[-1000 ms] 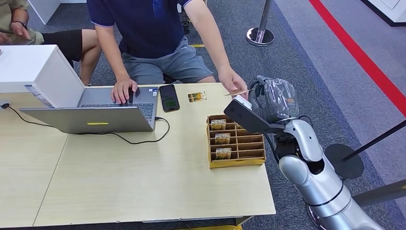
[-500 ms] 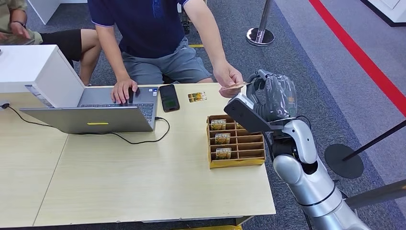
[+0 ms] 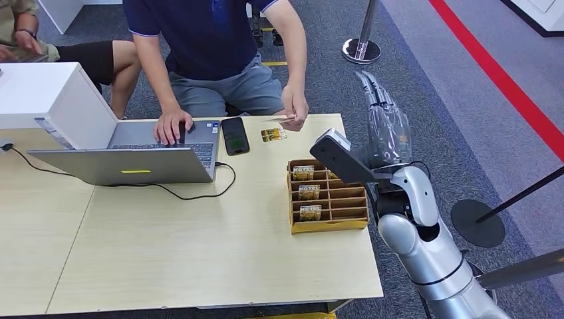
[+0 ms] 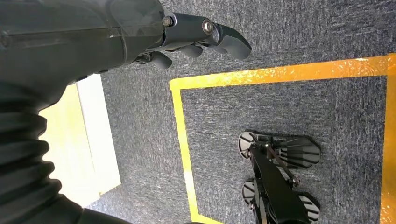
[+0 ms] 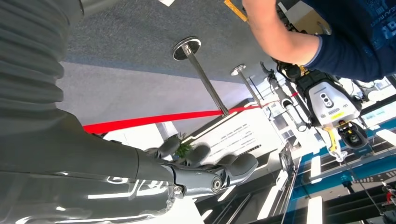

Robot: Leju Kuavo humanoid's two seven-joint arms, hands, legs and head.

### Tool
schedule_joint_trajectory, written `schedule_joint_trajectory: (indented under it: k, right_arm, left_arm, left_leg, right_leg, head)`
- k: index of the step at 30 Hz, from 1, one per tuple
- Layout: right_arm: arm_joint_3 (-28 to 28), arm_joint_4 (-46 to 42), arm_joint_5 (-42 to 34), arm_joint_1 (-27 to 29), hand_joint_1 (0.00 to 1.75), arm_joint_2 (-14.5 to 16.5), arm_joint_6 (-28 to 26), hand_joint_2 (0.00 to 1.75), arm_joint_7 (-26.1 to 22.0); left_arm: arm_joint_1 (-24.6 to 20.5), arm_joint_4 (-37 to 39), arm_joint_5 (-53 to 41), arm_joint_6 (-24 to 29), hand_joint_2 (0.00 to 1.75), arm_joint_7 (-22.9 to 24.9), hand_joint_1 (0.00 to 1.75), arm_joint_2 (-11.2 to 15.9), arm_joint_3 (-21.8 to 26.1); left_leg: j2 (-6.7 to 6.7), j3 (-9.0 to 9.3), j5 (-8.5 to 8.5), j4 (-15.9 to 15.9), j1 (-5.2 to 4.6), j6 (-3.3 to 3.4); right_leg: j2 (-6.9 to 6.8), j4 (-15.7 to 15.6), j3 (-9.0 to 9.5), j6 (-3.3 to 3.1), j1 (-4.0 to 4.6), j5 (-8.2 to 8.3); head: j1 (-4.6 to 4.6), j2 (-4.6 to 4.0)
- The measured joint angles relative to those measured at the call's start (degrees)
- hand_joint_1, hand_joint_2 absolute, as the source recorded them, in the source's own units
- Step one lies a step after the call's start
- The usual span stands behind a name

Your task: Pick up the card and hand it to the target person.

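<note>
The person seated behind the table pinches the thin card in a hand, above the table's far edge. My right hand is raised off the table's right edge with its fingers stretched out and nothing in them, well right of the card. In the right wrist view the same hand is empty, with the person's arm beyond it. My left hand hangs over grey carpet, fingers loosely apart, holding nothing.
A wooden card rack with several cards stands on the table just left of my right arm. Another card, a phone, a laptop and a white box lie further left. A stanchion stands behind.
The person took the card from my right hand and drew it away to the left. My right hand's fingers uncurled and now point straight out.
</note>
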Motion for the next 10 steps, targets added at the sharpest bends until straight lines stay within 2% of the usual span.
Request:
schedule_joint_trajectory:
  k: [4, 8, 10]
  right_arm:
    - [-6.1, -1.8, -6.0, 3.1, 0.00, 0.2, -6.7, 1.75, -4.8]
    - [-17.4, -3.6, -23.5, 8.6, 0.00, 2.7, -13.3, 1.75, -18.0]
    - [-22.2, -3.5, -29.0, 10.5, 0.00, 3.5, -14.2, 1.75, -22.1]
  left_arm:
    - [0.0, 0.0, -0.4, 0.3, 0.00, 0.0, 0.00, 0.0, -0.3]
    - [-0.1, 0.0, -0.9, 0.4, 0.00, 1.0, 0.00, 0.1, -0.9]
    - [-0.1, 0.0, -1.2, 0.4, 0.00, 1.3, 0.00, 0.1, -1.2]
  left_leg:
    - [-0.09, 0.01, 0.01, 0.0, 0.01, 0.01]
    - [-0.25, 0.00, 0.01, 0.0, 0.02, 0.01]
    - [-0.30, 0.00, 0.02, 0.0, 0.02, 0.01]
  right_leg:
    - [-0.09, 0.0, 0.04, 0.00, 0.01, -0.01]
    - [-0.25, -0.1, 0.09, 0.01, 0.02, -0.04]
    - [-0.29, -0.1, 0.10, 0.01, 0.02, -0.05]
  head:
    - [0.00, 0.00]
    - [0.00, 0.00]
    - [0.00, 0.00]
